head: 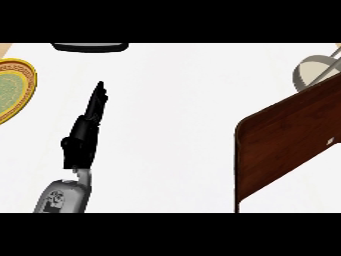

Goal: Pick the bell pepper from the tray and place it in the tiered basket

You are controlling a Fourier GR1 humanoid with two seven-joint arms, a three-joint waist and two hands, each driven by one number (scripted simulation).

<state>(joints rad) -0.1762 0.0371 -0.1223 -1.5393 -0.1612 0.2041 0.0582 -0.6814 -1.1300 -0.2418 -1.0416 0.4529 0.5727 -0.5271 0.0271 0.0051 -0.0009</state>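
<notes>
My left hand (85, 131) shows at the lower left of the head view, rising from its grey forearm with the fingers held straight and together, pointing up and slightly right over the white counter (173, 125); it is released and holds nothing. My right hand does not show anywhere in this view, so I cannot report on its fingers. The bell pepper cannot be seen: nothing on the visible surfaces can be identified as it, and I cannot tell where it lies. The dark brown wooden tray (291, 145) occupies the right side, tilted in the view, its rounded corner toward the centre and its far part cut off by the right edge; its visible surface carries only a small pale mark near the right edge, which I cannot identify. Just beyond the tray's upper corner stands the tiered basket (315, 71), a pale grey round bowl with light struts, partly cut off at the top right. At the left edge lies a round plate (4, 92) with a yellow rim and a green patterned centre, well apart from my hand. A dark, rounded object (89, 47) sits at the top edge, mostly out of view.
</notes>
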